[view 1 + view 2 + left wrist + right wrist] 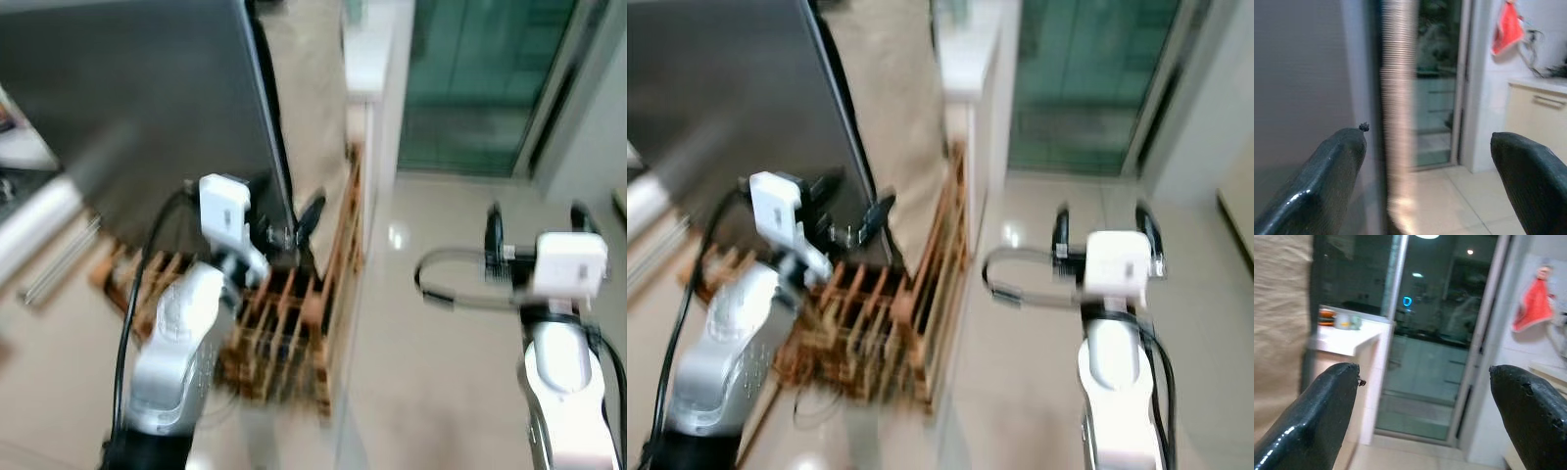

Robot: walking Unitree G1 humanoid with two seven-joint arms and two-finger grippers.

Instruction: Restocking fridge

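Note:
The picture is blurred. A tall grey fridge [147, 108] stands at the left, with a beige cloth [309, 98] behind its dark edge. My left gripper [287, 208] is raised at that edge. In the left wrist view its fingers [1327, 181] are open, with the grey face and the dark edge between them, and it holds nothing. My right gripper [537, 227] hangs open and empty over the tiled floor to the right; its fingertips [1317, 416] are spread wide.
A wooden slatted rack [294, 313] stands on the floor below my left arm, against the fridge. Behind it is a white counter [377, 49], then a glass sliding door [480, 78]. A red cloth [1533, 308] hangs on the wall. Glossy floor tiles [431, 372] lie at the right.

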